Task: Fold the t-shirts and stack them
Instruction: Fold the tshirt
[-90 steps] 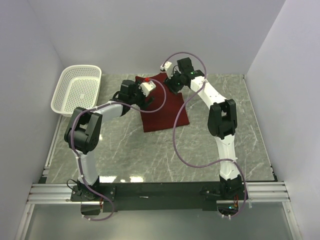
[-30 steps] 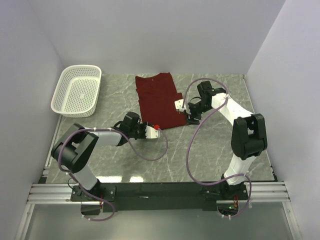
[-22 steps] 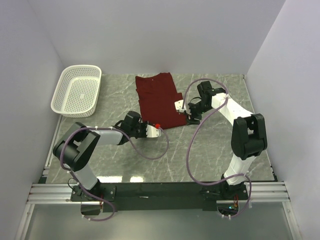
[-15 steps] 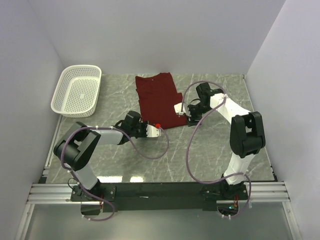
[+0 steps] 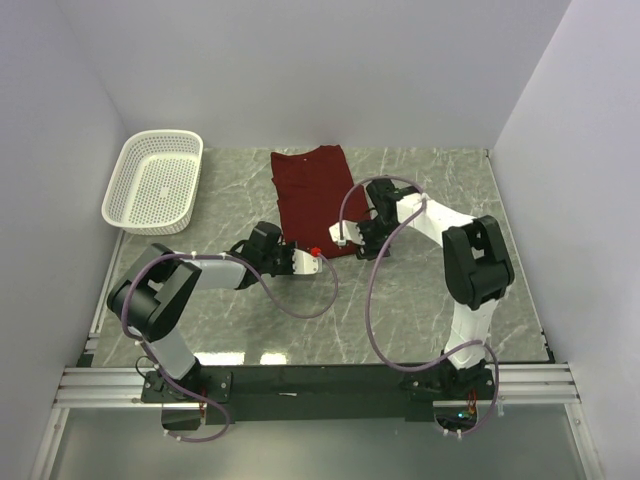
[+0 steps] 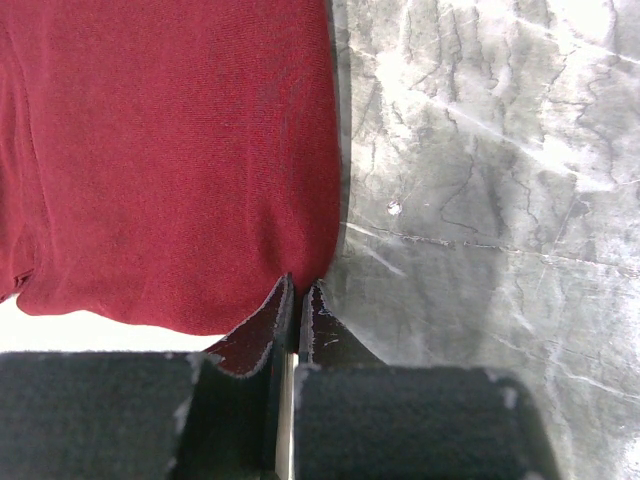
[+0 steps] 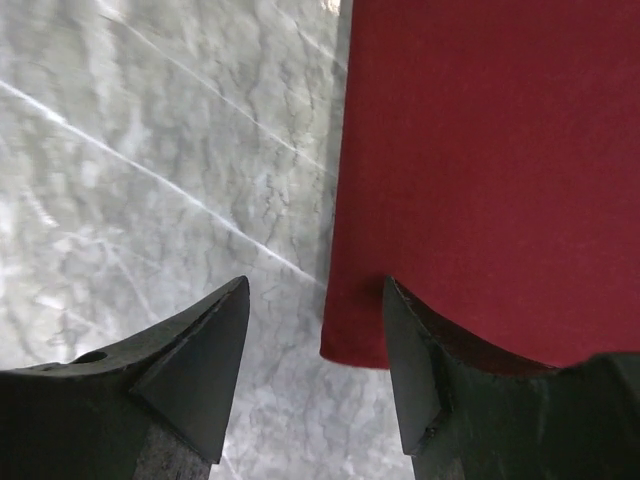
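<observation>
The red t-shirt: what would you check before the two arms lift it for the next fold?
1. Left gripper pinched shut on a near corner of the t-shirt: ok.
2. Right gripper closed on the other near corner: not ok; its jaws stand open, astride the cloth's edge.
3. T-shirt lying flat, no big wrinkles: ok.
4. Basket apart from the shirt: ok, it stands at the far left.
5. Left grip catching every cloth layer: cannot tell.
</observation>
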{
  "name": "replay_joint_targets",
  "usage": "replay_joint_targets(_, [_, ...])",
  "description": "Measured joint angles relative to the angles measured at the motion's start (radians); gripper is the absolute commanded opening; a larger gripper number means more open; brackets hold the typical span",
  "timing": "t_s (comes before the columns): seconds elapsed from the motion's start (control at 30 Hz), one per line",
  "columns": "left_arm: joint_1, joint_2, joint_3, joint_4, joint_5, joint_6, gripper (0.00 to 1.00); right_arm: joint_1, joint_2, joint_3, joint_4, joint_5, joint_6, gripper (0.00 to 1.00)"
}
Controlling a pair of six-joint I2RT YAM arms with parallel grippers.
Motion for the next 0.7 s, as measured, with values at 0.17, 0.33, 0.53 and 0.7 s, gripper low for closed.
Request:
replay_joint_targets(0.17, [0.0, -0.002, 0.0, -0.001, 0.0, 0.0, 0.0, 0.001, 0.045, 0.003, 0.023, 0.045, 0.02, 0.61])
replay_joint_targets(0.33, [0.0, -0.002, 0.0, -0.002, 0.002, 0.0, 0.0, 0.008, 0.05, 0.003, 0.054, 0.082, 0.044, 0.6])
replay_joint_targets(0.53, [0.0, -0.005, 0.0, -0.005, 0.002, 0.0, 0.0, 0.016, 0.062, 0.007, 0.089, 0.111, 0.075, 0.56])
replay_joint_targets(0.7, [0.0, -0.005, 0.0, -0.009, 0.003, 0.0, 0.0, 0.026, 0.067, 0.007, 0.111, 0.142, 0.085, 0.28])
